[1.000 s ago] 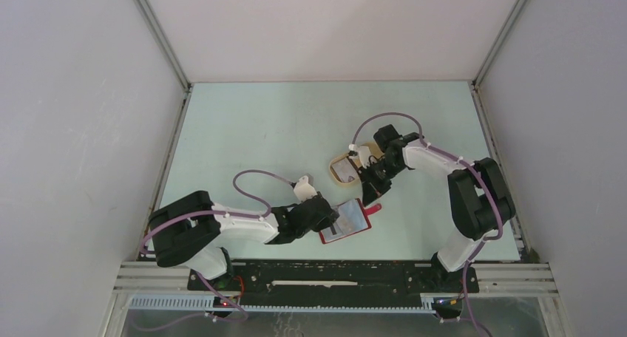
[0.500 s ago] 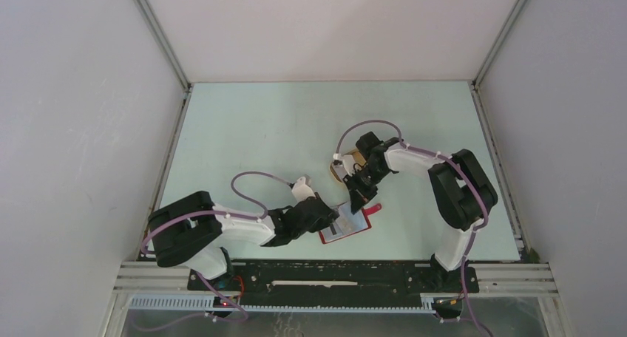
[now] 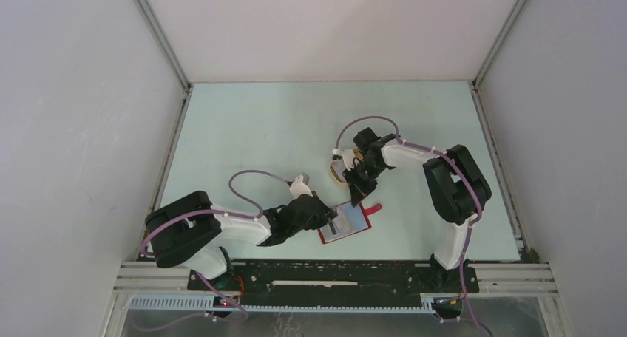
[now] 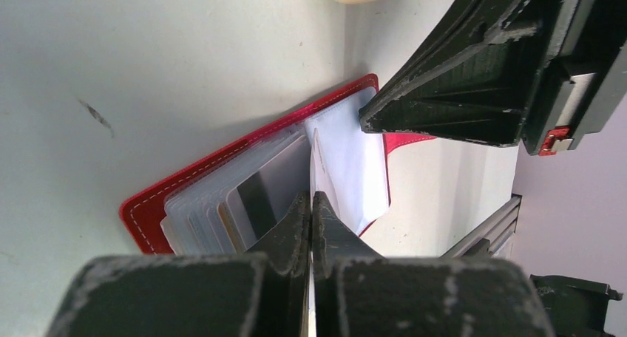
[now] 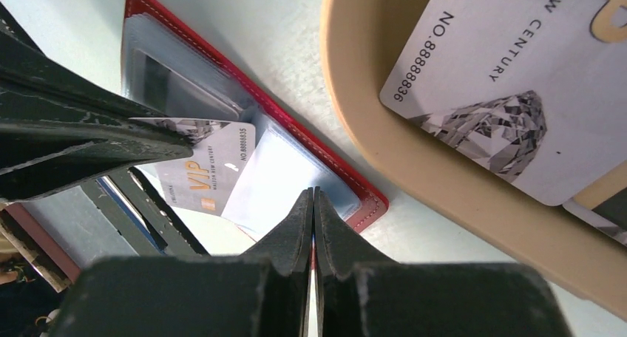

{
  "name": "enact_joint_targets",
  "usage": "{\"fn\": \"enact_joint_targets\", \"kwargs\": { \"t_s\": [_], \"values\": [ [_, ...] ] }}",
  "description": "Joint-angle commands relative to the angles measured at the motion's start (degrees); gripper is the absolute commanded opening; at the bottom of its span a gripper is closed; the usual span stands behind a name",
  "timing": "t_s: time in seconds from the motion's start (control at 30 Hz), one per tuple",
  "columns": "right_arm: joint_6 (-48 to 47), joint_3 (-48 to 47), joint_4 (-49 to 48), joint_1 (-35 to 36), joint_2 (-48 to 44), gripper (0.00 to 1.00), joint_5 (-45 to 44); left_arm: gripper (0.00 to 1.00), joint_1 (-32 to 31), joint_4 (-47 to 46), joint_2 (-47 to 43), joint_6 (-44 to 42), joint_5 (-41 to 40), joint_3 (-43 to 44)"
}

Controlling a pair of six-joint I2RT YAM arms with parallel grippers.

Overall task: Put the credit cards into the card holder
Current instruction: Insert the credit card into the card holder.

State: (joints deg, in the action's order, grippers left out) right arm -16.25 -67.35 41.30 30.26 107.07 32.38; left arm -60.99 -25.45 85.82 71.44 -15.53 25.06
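The red card holder [image 3: 347,223] lies open near the table's front, its pale sleeves up [image 4: 148,204] [image 5: 296,126]. My left gripper [image 3: 328,216] [image 4: 311,196] is shut on a whitish credit card, edge-on in its own view [image 4: 313,160]. The right wrist view shows it as a VIP card [image 5: 211,167] slanting into the holder's fold. A dark-striped card [image 4: 255,196] sits in a sleeve. My right gripper [image 3: 360,196] [image 5: 312,191] is shut, its tips on the holder's right-hand pale page. Its fingers [image 4: 444,108] show in the left wrist view. More credit cards [image 5: 488,78] lie in the tray.
The beige oval tray [image 3: 338,176] [image 5: 384,160] stands just behind the card holder, close to my right gripper. The holder's red snap tab [image 3: 373,208] sticks out to the right. Grey walls close in the table's left, right and back.
My right gripper has moved down and slightly left onto the card holder. My left gripper has shifted slightly with its card at the holder's left side.
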Motion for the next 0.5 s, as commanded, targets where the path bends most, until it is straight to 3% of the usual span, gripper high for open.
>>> {"fn": "enact_joint_targets", "kwargs": {
  "t_s": [0.0,0.47],
  "values": [
    [0.7,-2.32,0.32,0.24,1.1,0.07,-0.94,0.0,1.0,3.79,0.91,-3.68,1.64,-2.38],
    [1.06,-2.43,0.28,0.61,1.57,0.07,-1.94,0.0,2.49,5.9,2.0,-1.27,6.97,-1.9]
  ]
}}
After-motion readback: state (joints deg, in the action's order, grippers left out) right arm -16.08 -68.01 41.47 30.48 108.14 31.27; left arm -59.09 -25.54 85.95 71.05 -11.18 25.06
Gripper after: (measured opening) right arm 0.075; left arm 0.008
